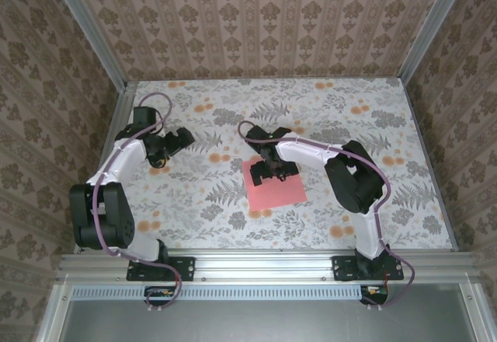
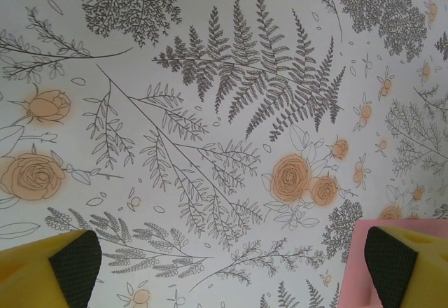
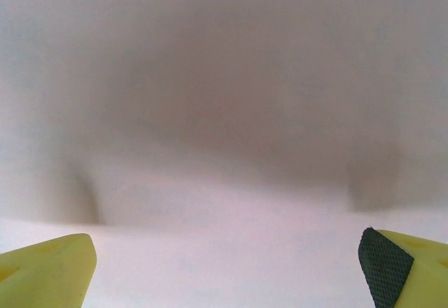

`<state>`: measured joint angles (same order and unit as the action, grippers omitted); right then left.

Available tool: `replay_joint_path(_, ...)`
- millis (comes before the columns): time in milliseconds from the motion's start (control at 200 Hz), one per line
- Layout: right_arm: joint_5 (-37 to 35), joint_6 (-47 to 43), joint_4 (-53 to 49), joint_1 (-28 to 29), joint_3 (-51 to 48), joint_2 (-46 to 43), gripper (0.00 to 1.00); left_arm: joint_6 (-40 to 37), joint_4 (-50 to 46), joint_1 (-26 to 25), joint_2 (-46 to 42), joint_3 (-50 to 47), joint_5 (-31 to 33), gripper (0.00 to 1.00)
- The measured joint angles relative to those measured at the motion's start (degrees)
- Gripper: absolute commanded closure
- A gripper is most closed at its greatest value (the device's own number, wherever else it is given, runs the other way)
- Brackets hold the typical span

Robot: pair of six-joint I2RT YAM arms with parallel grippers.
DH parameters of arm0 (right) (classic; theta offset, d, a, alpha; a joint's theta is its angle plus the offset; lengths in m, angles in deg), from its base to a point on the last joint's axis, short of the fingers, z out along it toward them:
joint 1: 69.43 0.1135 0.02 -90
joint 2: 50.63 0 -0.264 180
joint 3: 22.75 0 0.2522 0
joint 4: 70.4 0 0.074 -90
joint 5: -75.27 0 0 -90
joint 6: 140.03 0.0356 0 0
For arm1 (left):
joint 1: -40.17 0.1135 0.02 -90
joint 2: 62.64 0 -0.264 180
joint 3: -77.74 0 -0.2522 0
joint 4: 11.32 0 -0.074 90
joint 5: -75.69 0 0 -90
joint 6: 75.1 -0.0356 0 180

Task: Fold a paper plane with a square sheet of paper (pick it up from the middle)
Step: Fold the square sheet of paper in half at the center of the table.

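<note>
Since the paper (image 1: 283,193) lies directly beneath the right gripper (image 1: 273,169), the pick-up is judged to fall to that side. Entries follow by size.

- table (image 1: 334,116): floral print, grey ferns and orange flowers.
- right arm (image 1: 353,179): stretches from its base toward the table's centre, wrist bent down over the paper.
- left arm (image 1: 116,167): on the left side, well apart from the paper.
- paper: salmon-pink square, flat near the table's centre, no crease visible. Its edges are turned slightly off the table's edge. Being square, it has no long axis. One corner appears at lower right in the left wrist view.
- right gripper: over the far half of the paper, jaws spread wide, grasping nothing. Contact with the paper cannot be told. The surface under it in the wrist view is pale and blurred, judged very near.
- left gripper (image 1: 177,141): jaws spread, empty. The paper lies to its right.
- fingers (image 3: 49,266): yellow, with black ribbed pads (image 3: 383,262).

Judgement: the paper's middle sits just nearer the bases than the right gripper, so a short draw back seems needed before closing.
</note>
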<state>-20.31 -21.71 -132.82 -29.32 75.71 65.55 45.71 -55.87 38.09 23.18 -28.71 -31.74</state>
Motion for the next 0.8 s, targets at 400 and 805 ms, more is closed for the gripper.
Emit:
replay_joint_path(400,2.0,2.6,-0.9,0.0,1.3,0.7,0.00,0.0,0.4,-0.9,0.9,0.0,-0.1,0.00)
replay_joint_path(805,2.7,3.4,-0.9,0.0,1.8,3.5,0.02,0.0,0.7,-1.6,1.9,0.0,-0.2,0.00)
